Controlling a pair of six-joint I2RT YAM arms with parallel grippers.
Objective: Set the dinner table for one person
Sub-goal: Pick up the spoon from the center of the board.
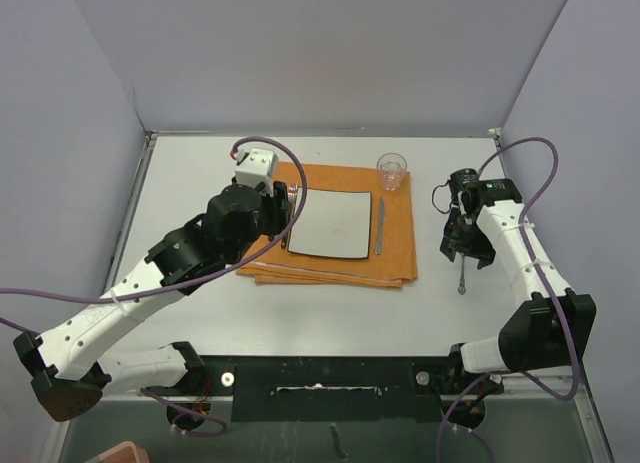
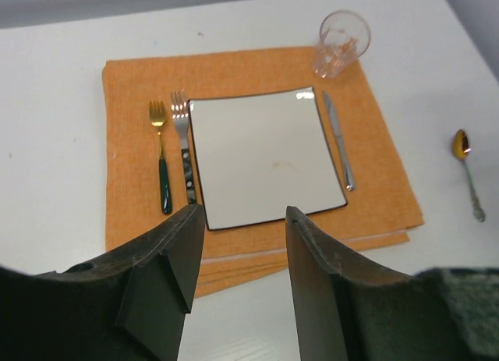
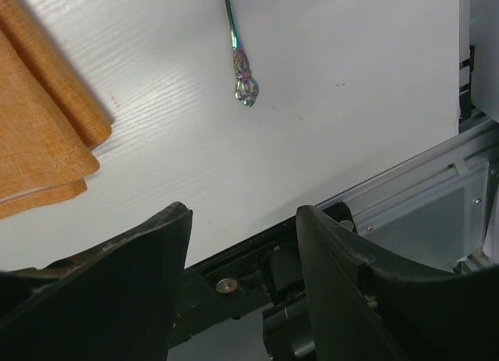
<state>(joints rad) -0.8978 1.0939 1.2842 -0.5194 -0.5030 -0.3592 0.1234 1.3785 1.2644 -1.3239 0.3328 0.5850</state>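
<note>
Spoon (image 2: 466, 174) alone lies off the mat (image 2: 129, 166), so I reckon my right claw (image 3: 243, 217), spread and empty, must lower onto it next.

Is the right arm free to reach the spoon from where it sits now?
Probably yes: the spoon lies alone on bare table beside the mat, close ahead of the open right gripper, with nothing between.

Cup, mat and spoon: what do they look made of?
Cup: clear and see-through with glints; glass or plastic, can't tell which. Mat: matte orange woven cloth; weave texture and folded layers show at its edge. Spoon: polished metal; reflective gold-tinted bowl, ornate silvery handle.
</note>
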